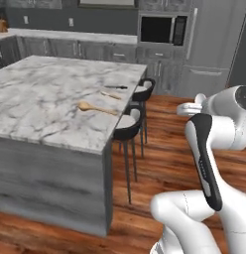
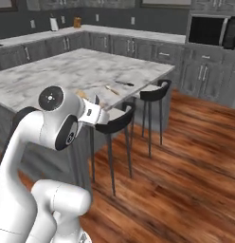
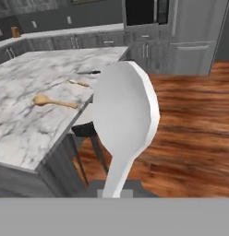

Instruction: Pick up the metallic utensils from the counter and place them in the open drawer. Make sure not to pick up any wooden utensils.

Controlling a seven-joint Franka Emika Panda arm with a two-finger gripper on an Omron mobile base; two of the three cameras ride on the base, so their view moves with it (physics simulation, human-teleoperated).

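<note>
Gripper clamps silvery metal spoon by handle, off the counter's edge; black-handled knife lies near that edge.

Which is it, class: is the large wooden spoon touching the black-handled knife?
Apart. The left base view shows a smaller wooden-handled utensil between the large wooden spoon and the black-handled knife.
</note>
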